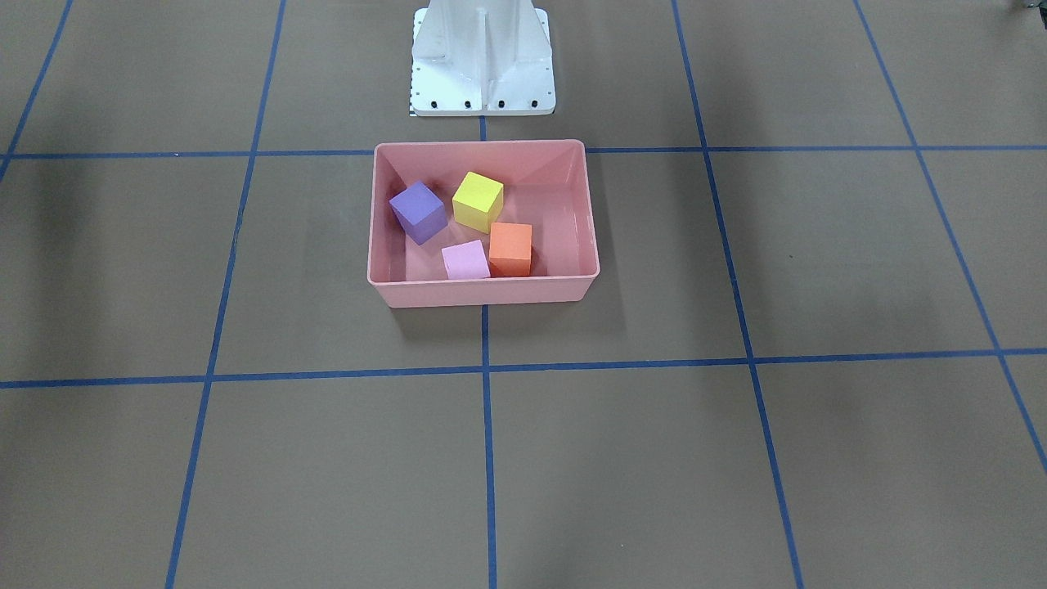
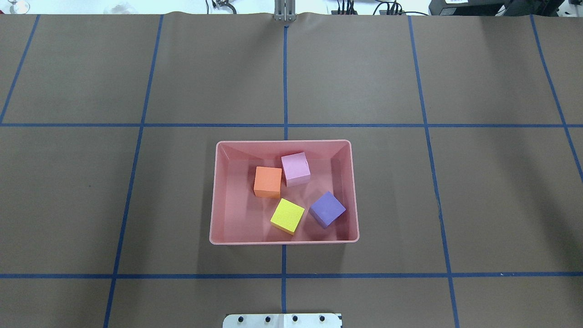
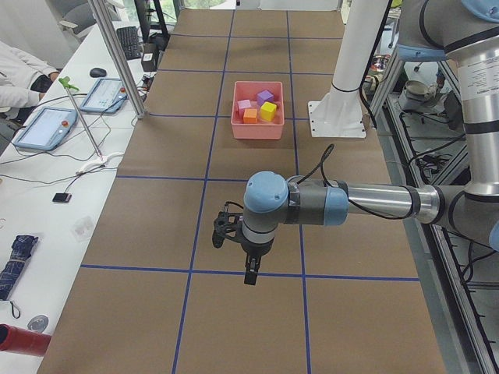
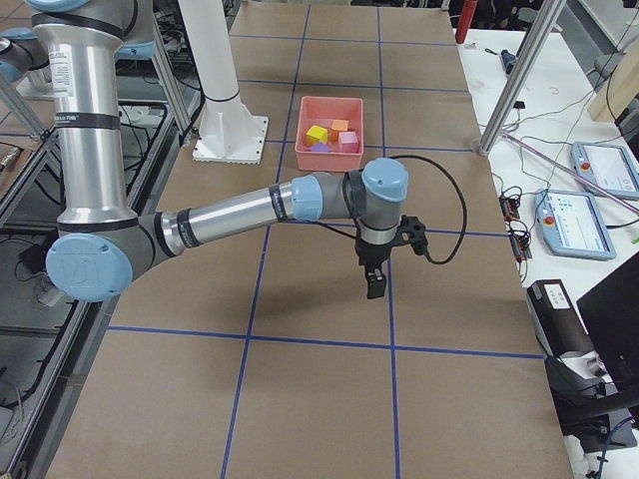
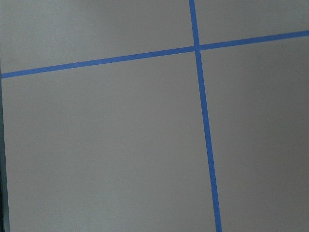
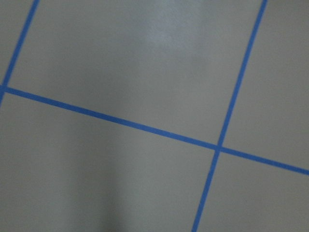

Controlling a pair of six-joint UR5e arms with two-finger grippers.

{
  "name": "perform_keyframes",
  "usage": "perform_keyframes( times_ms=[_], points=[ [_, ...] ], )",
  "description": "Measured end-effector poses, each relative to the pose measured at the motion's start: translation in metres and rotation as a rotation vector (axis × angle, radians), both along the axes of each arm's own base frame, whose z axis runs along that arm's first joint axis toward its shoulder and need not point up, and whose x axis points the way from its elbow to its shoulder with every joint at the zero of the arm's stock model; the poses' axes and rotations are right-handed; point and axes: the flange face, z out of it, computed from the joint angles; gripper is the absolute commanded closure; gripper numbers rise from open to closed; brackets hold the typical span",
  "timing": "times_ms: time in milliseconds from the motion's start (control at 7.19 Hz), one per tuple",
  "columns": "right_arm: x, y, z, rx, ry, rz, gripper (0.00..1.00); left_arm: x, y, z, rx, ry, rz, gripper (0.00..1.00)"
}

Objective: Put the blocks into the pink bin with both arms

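The pink bin [image 2: 217, 196] [image 1: 483, 293] stands at the table's middle, near the robot's white base. All the blocks lie inside it: orange [image 2: 268, 181] [image 1: 510, 249], light pink [image 2: 295, 168] [image 1: 465, 260], yellow-green [image 2: 287, 216] [image 1: 478, 200] and purple [image 2: 327, 209] [image 1: 418, 212]. The bin also shows in the exterior left view [image 3: 258, 128] and the exterior right view [image 4: 329, 106]. My left gripper [image 3: 250, 274] hangs above the table far from the bin, seen only in the exterior left view. My right gripper [image 4: 374, 287] shows only in the exterior right view. I cannot tell whether either is open or shut.
The brown table carries a grid of blue tape lines [image 2: 285, 275]. The white pedestal base [image 1: 483, 61] stands just behind the bin. Both wrist views show only bare table and tape. Tablets [image 3: 45, 127] and cables lie on a side bench; an operator sits there.
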Motion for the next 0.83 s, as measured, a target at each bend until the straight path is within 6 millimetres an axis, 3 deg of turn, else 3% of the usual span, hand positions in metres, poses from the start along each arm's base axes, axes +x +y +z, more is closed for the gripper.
perform_keyframes(
  times_ms=[139, 417, 834],
  points=[
    [0.01, 0.024, 0.025, -0.027, 0.002, 0.02, 0.0, 0.001, 0.0, -0.001, 0.001, 0.014, 0.001, 0.0],
    [0.029, 0.058, 0.054, -0.022, -0.001, 0.065, 0.0, 0.005, -0.001, -0.004, 0.006, 0.058, 0.004, 0.0],
    [0.037, 0.073, 0.065, -0.028, -0.005, 0.084, 0.0, 0.006, 0.0, -0.005, 0.008, 0.069, 0.005, 0.0]
  ],
)
